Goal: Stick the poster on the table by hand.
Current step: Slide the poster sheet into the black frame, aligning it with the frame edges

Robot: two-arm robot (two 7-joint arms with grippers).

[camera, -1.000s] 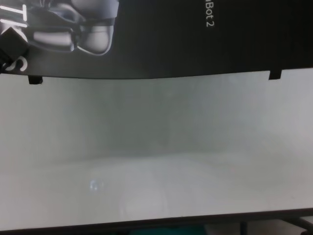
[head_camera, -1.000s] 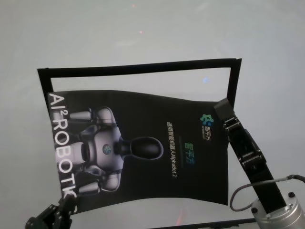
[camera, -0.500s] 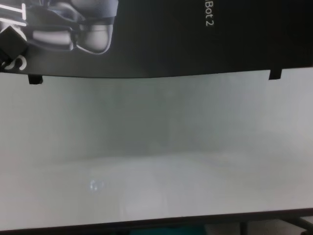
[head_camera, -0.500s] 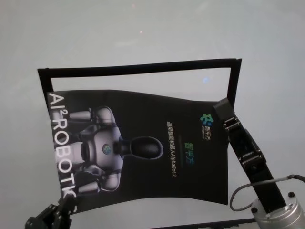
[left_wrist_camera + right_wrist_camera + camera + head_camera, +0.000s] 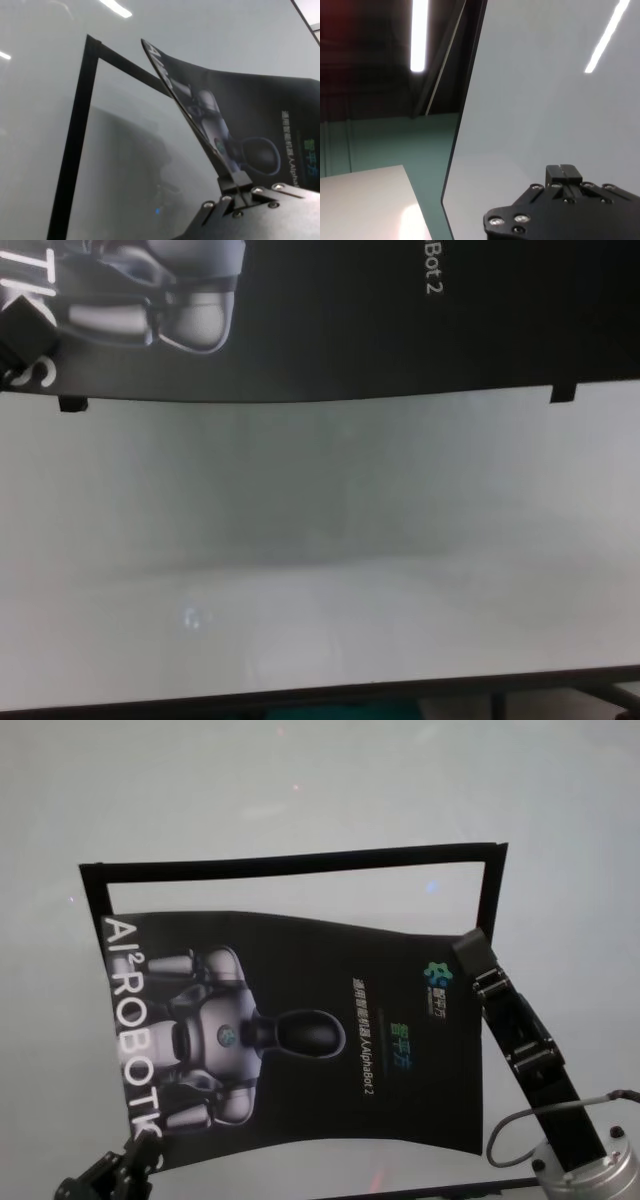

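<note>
Where the head view looks down, the table [image 5: 300, 780] fills the field as a plain pale surface, with a thin dark front edge along the bottom of the chest view. On it lies a black tape frame [image 5: 290, 862], an outline whose far and side strips are visible. The poster [image 5: 300, 1030] sits over the near part of this frame, lifted off the surface rather than flat: the left wrist view shows its edge raised in a curve with shadow on the table beneath, and the chest view shows its near edge bowed above the white top. Its print reads "AI² ROBOTICS" down the left side, a silver robot figure in the middle, and "AlphaBot 2" toward the right. The right gripper [image 5: 470, 948] reaches in from the lower right and meets the poster's right edge; whether its fingers are clenched cannot be determined. The left gripper [image 5: 140, 1145] is clamped onto the poster's near left corner, pinching the sheet edge.
</note>
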